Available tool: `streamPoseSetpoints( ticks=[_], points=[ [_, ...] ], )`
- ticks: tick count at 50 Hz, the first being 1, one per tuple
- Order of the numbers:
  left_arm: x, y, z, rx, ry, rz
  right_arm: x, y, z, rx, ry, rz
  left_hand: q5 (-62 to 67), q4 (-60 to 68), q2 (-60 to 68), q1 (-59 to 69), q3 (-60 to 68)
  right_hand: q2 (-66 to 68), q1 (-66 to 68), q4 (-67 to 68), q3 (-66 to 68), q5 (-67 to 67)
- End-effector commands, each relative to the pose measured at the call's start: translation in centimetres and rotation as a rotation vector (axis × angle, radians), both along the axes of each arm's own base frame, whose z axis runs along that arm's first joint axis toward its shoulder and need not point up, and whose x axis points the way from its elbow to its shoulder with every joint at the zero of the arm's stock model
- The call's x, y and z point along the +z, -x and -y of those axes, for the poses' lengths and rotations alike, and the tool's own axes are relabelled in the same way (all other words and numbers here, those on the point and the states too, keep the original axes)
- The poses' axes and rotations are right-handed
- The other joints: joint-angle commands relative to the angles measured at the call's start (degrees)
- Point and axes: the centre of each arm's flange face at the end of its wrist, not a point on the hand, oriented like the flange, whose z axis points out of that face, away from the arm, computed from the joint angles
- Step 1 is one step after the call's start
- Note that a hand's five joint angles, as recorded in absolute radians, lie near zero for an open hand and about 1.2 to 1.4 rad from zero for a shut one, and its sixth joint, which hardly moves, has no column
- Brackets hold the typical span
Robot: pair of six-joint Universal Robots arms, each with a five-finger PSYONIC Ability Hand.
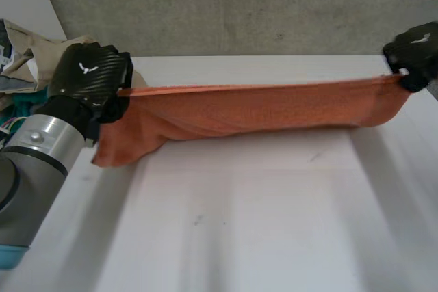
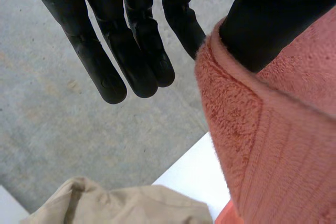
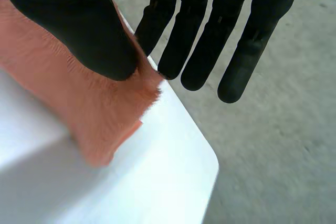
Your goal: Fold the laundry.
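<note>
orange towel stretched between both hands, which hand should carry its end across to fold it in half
Probably the right hand: it pinches the orange towel at a clean corner over the table's corner. The left hand holds a drooping, bunched end beside a pile of clothes.

Orange terry towel (image 1: 260, 111), doubled lengthwise into a long band, stretched from 9 o'clock to 3 o'clock over the white surface (image 1: 239, 223). Upper edge straight and taut; 9 o'clock end hangs lowest.
</note>
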Motion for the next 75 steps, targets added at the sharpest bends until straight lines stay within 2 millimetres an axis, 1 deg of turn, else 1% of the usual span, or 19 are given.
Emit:
streamPoseSetpoints(
  ticks=[1,9,13,17,19,21,22,24,25,27,29,34,36,39,42,53,61,68,75],
  points=[
    [-0.5,-0.6,-0.2,-0.024,-0.084,0.032,1.9,1.4,-3.9,-0.022,-0.107,-0.015,13.3,11.3,11.4,12.9,11.7,12.5,15.7,11.4,12.0,13.4],
    [-5.1,0.6,1.1,-0.103,-0.223,0.08,-2.8,0.8,-4.5,0.053,-0.246,-0.049,13.3,11.3,11.4,12.9,11.7,12.5,15.7,11.4,12.0,13.4],
    [-6.2,1.4,4.1,-0.097,-0.229,0.083,-5.5,0.8,-2.2,0.041,-0.251,-0.041,13.3,11.3,11.4,12.9,11.7,12.5,15.7,11.4,12.0,13.4],
    [-5.1,2.7,7.9,-0.095,-0.147,0.08,-5.4,1.0,1.3,-0.017,-0.129,-0.019,13.3,11.3,11.4,12.9,11.7,12.5,15.7,11.4,12.0,13.4],
    [-3.7,3.2,9.6,-0.091,-0.076,0.08,-3.7,0.2,3.4,-0.054,0.004,0.038,13.3,11.3,11.4,12.9,11.7,12.5,15.7,11.4,12.0,13.4],
    [-0.4,3.8,12.0,-0.073,0.059,0.066,-1.7,-0.6,4.7,-0.067,0.127,0.095,13.3,11.3,11.4,12.9,11.7,12.5,15.7,11.4,12.0,13.4],
    [1.0,3.9,12.6,-0.063,0.109,0.056,0.7,-1.3,5.7,-0.075,0.262,0.165,13.3,11.3,11.4,12.9,11.7,12.5,15.7,11.4,12.0,13.4],
    [5.3,3.9,14.1,-0.015,0.27,0.001,3.1,-1.6,6.5,-0.078,0.397,0.244,13.3,11.3,11.4,12.9,11.7,12.5,15.7,11.4,12.0,13.4],
    [6.8,3.8,14.3,0.0,0.328,-0.025,5.6,-1.7,6.8,-0.076,0.538,0.324,13.3,11.3,11.4,12.9,11.7,12.5,15.7,11.4,12.0,13.4],
    [10.2,3.6,14.8,0.043,0.473,-0.088,7.5,-1.5,6.8,-0.074,0.638,0.376,13.3,11.3,11.4,12.9,11.7,12.5,15.7,11.4,12.0,13.4],
    [11.4,3.4,14.8,0.061,0.533,-0.12,10.0,-1.4,6.3,-0.059,0.773,0.432,13.3,11.3,11.4,12.9,11.7,12.5,15.7,11.4,12.0,13.4],
    [13.3,3.2,13.5,0.065,0.57,-0.138,10.7,-1.5,5.2,-0.038,0.799,0.438,13.3,11.3,11.4,12.9,11.7,12.5,15.7,11.4,12.0,13.4],
    [12.2,2.8,12.9,0.066,0.49,-0.109,10.5,-1.6,4.9,-0.032,0.78,0.433,13.3,11.3,11.4,12.9,11.7,12.5,15.7,11.4,12.0,13.4],
    [9.5,2.7,11.9,0.057,0.37,-0.065,8.0,-1.7,4.7,-0.019,0.673,0.412,13.3,11.3,11.4,12.9,11.7,12.5,15.7,11.4,12.0,13.4],
    [7.2,2.3,10.9,0.054,0.274,-0.031,4.9,-1.8,4.2,0.007,0.543,0.392,13.3,11.3,11.4,12.9,11.7,12.5,15.7,11.4,12.0,13.4],
    [-5.3,0.8,5.5,0.021,-0.073,0.1,-6.2,-1.2,0.2,0.016,0.086,0.324,13.3,11.3,11.4,12.9,11.7,12.5,15.7,11.4,12.0,13.4],
    [-12.6,0.5,5.3,0.011,-0.183,0.165,-11.8,0.7,-1.0,0.002,-0.072,0.264,13.3,11.3,11.4,12.9,11.7,12.5,15.7,11.4,12.0,13.4],
    [-14.9,-1.1,7.0,0.06,-0.181,0.261,-12.7,1.0,-0.7,-0.003,-0.08,0.221,-20.4,-22.4,-22.3,-20.8,-22.0,12.5,15.7,11.4,12.0,13.4],
    [-14.9,-2.3,7.8,0.097,-0.163,0.283,-12.7,1.2,-0.5,-0.008,-0.079,0.217,-23.8,-25.9,-25.8,-24.3,-25.5,12.5,15.7,11.4,12.0,13.4]
  ],
)
